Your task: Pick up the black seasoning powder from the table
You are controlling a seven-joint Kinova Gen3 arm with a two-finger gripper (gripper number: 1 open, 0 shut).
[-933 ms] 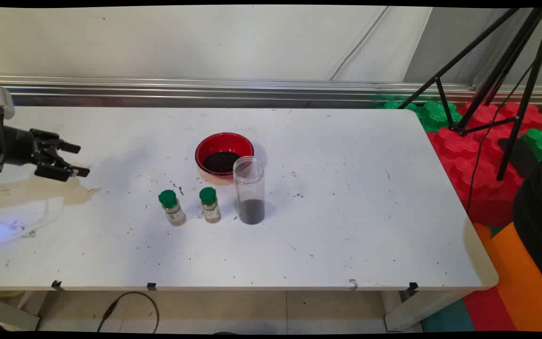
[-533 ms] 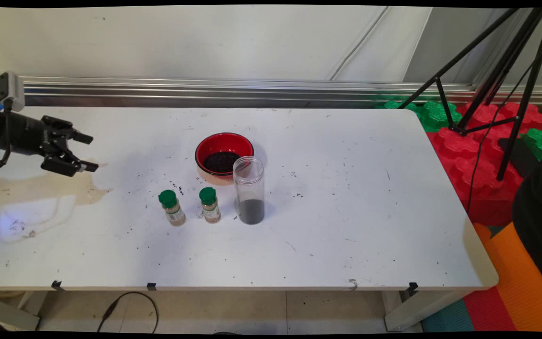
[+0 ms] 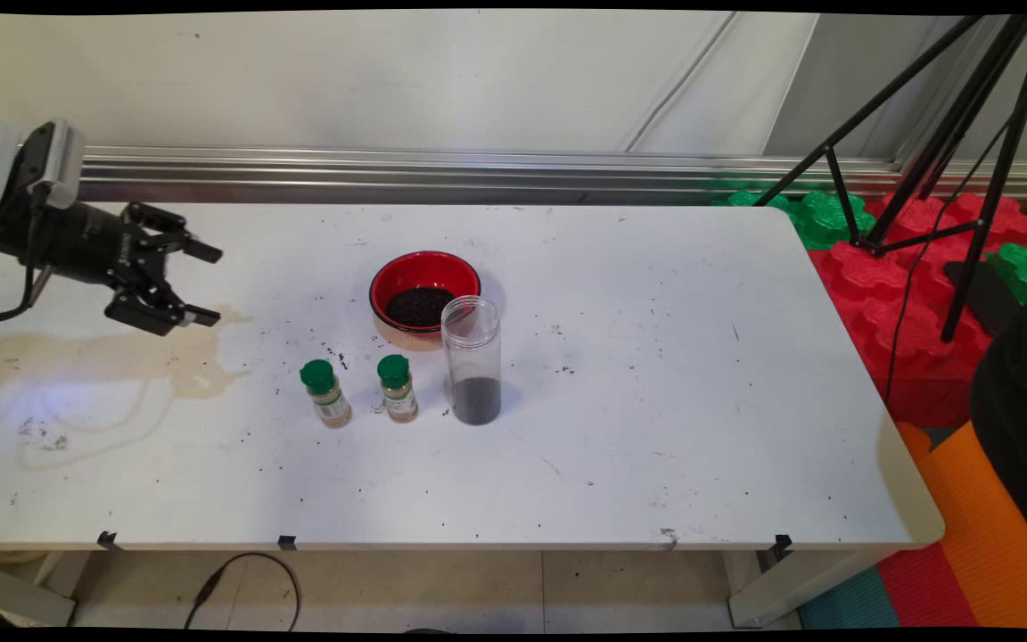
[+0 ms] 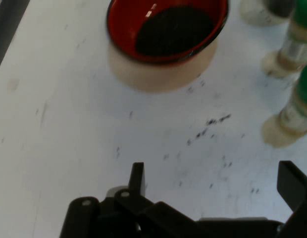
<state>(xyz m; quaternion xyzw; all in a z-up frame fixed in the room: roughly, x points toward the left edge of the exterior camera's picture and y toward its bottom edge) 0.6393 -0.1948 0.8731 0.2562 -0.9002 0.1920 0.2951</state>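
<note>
**Red bowl of dark grains ahead of the open jaws**

Red inside and pale outside, the round bowl (image 3: 424,290) holds a low heap of fine black grains, and it is the container that lies ahead of the jaws in the hand view, well apart from them. The gripper (image 3: 201,285) hangs above the table (image 3: 656,428) with its jaws spread wide and nothing between them; its two black fingers (image 4: 137,178) rise from the bottom of the hand view with bare white surface between them.

Just beyond the bowl, on its side away from the jaws, stands a tall clear plastic cylinder jar (image 3: 472,360), open at the top, smooth-walled, with a dark layer of the same black grain filling roughly its bottom quarter. Off to one side of the line from jaws to bowl stand two small spice bottles, one (image 3: 325,392) nearer the jaws and the other (image 3: 398,387) farther on, each upright, with a green ribbed cap, a clear body, a paper label and tan powder inside.

Loose black specks are scattered over the matte white table between the jaws and the containers. A tan, dried-looking stain (image 3: 121,357) with an irregular outline spreads on the table below the jaws.
</note>
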